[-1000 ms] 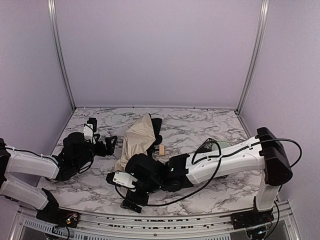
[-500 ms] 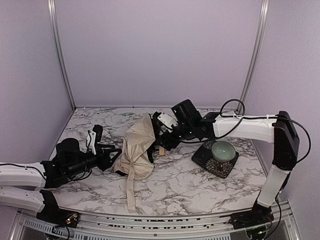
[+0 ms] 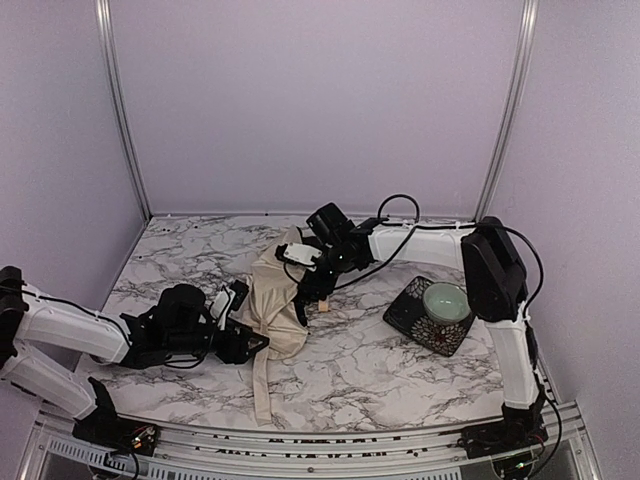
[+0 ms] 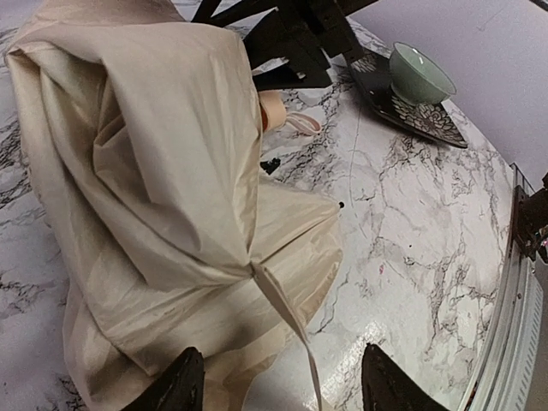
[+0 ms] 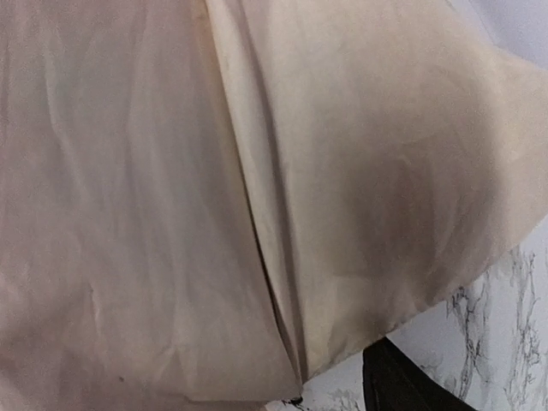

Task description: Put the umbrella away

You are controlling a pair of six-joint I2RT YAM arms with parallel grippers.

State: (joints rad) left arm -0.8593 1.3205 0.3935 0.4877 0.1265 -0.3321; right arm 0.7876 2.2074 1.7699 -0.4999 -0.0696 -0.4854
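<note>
On the marble tabletop [image 3: 400, 370], left of its middle, the umbrella [image 3: 275, 300] lies in a crumpled cream heap. The left gripper [image 3: 252, 342] sits at its near-left side, jaws wide, gripping nothing. The right gripper [image 3: 308, 283] is close against its far side, and those jaws are part open, though I cannot tell whether they are moving. Toward the right edge sits a plate [image 3: 410, 318] holding a bowl [image 3: 446, 298].

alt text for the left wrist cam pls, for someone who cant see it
A crumpled cream-beige umbrella fills the left of the view on a marble table. Its thin strap trails down toward the bottom edge, between the black tips of the open left gripper. At upper right, a pale green bowl sits on a dark patterned plate.
</note>
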